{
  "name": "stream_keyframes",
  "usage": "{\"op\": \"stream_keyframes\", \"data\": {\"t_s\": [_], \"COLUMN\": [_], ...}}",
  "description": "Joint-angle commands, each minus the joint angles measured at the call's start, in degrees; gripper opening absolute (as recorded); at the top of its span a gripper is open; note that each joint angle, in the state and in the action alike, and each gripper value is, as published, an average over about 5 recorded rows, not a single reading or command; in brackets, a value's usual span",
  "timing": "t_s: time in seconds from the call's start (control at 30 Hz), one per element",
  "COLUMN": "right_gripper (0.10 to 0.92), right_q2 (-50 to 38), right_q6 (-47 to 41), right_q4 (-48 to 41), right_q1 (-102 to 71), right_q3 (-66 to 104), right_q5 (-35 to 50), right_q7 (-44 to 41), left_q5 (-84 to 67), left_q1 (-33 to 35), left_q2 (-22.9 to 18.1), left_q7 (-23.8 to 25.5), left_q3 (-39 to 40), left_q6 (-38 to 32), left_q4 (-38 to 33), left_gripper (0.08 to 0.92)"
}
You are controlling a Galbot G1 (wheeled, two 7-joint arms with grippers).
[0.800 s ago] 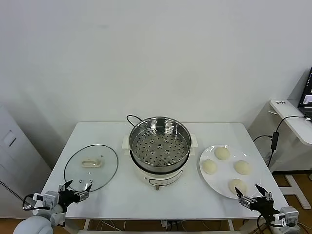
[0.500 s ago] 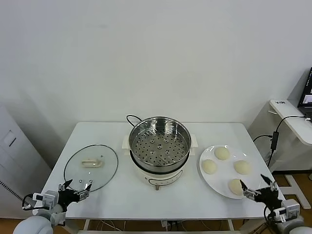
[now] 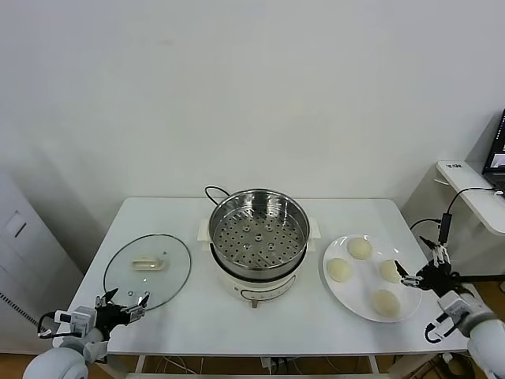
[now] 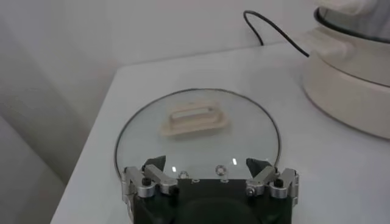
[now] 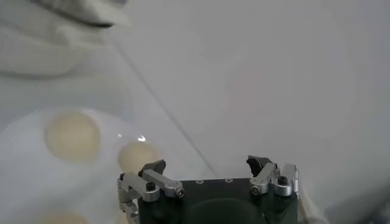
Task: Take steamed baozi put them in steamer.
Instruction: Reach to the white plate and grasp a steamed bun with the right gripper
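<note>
Left claw point(image 3: 122, 304) open, parked at desk point(image 3: 181, 324) 7 o'clock corner, by glass lid point(image 3: 147, 270). Steamer point(image 3: 259, 229) centre, empty. Four steamed baozi point(image 3: 359, 248) on plate point(image 3: 338, 294) at 3 o'clock. Right claw point(image 3: 420, 264) open beside plate's edge, arm cut off by frame.

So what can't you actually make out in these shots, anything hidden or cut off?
- Steamer: only part of its white base shows in the left wrist view, cut by the frame edge.
- Baozi: right wrist view shows one fully, a second partly behind the finger; a third is cut by the frame edge, the fourth barely seen.
- Cord: its far end is hidden behind the steamer in the head view.
</note>
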Motion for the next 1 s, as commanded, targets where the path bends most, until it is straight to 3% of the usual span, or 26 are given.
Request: {"op": "stream_keyframes", "data": {"t_s": [0.03, 0.23, 0.5, 0.73, 1.0], "right_gripper": [0.823, 0.823, 0.823, 0.823, 0.823], "right_q2": [-11.25, -15.52, -15.01, -10.94, -3.54], "right_q6": [3.40, 8.22, 14.13, 16.13, 16.52], "right_q4": [-8.93, -17.46, -27.87, -35.27, -43.99], "right_q1": [17.22, 33.22, 56.34, 70.54, 77.48], "right_q3": [-11.88, -27.24, -51.79, -67.75, -74.69], "right_q5": [-5.04, -0.40, 0.43, 0.36, 0.05], "right_q7": [-17.54, -28.64, -37.30, -41.72, -41.69], "left_q5": [0.56, 1.50, 1.85, 1.86, 1.85], "left_q1": [-0.67, -0.79, -1.47, -1.72, -2.07], "left_q2": [-0.47, -1.39, -1.72, -1.69, -1.43], "left_q7": [0.04, 0.11, 0.07, 0.03, 0.07], "left_q3": [0.26, 0.44, 0.51, 0.52, 0.59], "left_q6": [0.14, 0.46, 1.21, 1.83, 2.13], "left_q4": [0.08, -0.79, -1.00, -1.15, -0.60], "left_gripper": [0.823, 0.823, 0.823, 0.823, 0.823]}}
